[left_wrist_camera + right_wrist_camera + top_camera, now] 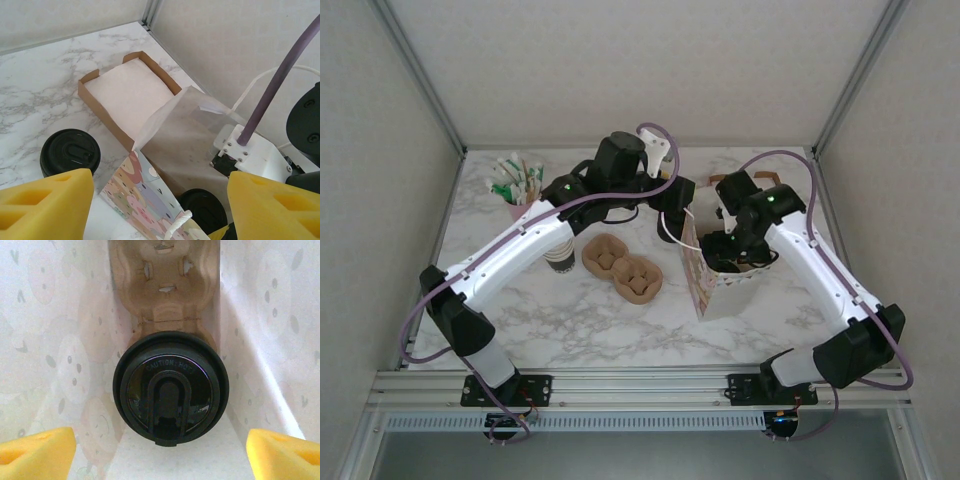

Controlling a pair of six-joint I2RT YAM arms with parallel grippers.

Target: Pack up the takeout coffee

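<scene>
Obs: takeout coffee point(170, 387) inside bag point(55, 340), walls close both sides. Right end effector point(161, 447) open above it; left end effector point(160, 202) open.

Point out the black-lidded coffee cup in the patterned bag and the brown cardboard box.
Black-lidded coffee cup point(170, 387): right wrist view, lid centre.
Brown cardboard box point(100, 110): left wrist view, left side wall.
</scene>
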